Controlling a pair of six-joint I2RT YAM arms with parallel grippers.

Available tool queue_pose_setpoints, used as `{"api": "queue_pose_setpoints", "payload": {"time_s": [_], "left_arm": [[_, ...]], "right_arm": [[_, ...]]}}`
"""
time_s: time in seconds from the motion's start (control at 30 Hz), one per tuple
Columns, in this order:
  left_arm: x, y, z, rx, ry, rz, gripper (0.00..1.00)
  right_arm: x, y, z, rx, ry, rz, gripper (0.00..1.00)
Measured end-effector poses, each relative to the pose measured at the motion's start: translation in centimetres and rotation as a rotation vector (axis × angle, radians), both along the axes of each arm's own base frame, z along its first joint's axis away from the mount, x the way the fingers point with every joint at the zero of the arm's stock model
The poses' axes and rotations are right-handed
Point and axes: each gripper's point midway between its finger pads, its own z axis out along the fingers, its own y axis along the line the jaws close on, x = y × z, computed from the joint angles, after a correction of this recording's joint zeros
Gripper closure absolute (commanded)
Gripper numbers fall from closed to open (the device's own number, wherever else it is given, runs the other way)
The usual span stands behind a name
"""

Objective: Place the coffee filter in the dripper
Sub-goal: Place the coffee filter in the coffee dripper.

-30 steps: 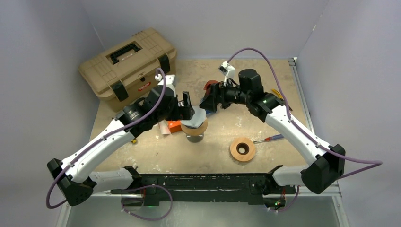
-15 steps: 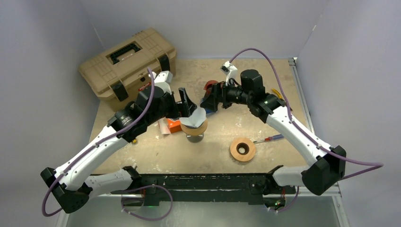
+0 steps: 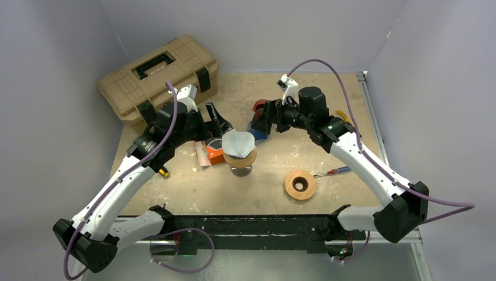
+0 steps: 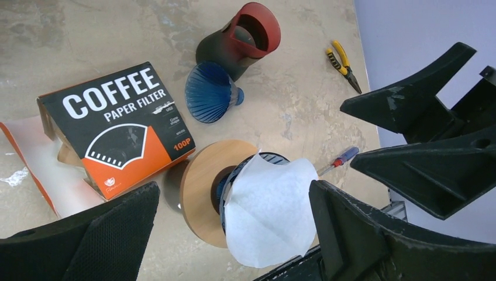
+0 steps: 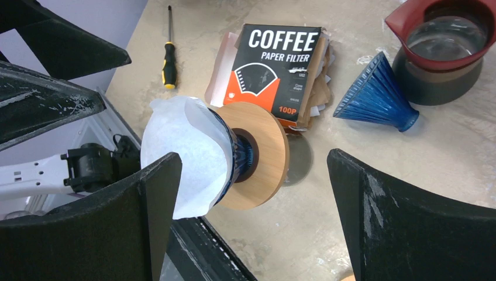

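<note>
The white paper coffee filter (image 3: 237,142) sits in the dark blue dripper (image 4: 234,175), its edge standing above the rim. The dripper has a round wooden collar (image 3: 245,158) and stands mid-table. In the left wrist view the filter (image 4: 272,205) lies free between the jaws, touching neither. My left gripper (image 3: 216,120) is open and empty, just left of the filter. My right gripper (image 3: 260,120) is open and empty, just right of and beyond it. The right wrist view shows the filter (image 5: 181,152) and the collar (image 5: 263,155).
A coffee filter box (image 3: 210,153) lies left of the dripper. A second blue dripper (image 4: 209,93) and a red carafe (image 4: 240,38) lie behind. A tan toolbox (image 3: 158,79) stands far left. A wooden ring (image 3: 300,184), a screwdriver (image 3: 332,172) and pliers (image 4: 342,61) lie at the right.
My left gripper has drawn back up and to the left, away from the filter, which stays in the dripper. My right gripper has backed off slightly.
</note>
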Motion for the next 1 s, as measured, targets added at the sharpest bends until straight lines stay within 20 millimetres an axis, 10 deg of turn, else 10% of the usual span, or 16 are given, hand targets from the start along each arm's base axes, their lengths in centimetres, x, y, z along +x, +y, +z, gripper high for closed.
{"api": "queue_pose_setpoints", "payload": {"time_s": [0.57, 1.0], "left_arm": [[0.3, 3.4, -2.6, 0.004, 0.059, 0.118, 0.01], [1.0, 5.1, -3.8, -0.002, 0.087, 0.168, 0.01]], "right_arm": [[1.4, -2.7, -0.3, -0.058, -0.026, -0.153, 0.02], [5.2, -4.9, -4.3, -0.048, 0.068, -0.219, 0.05]]}}
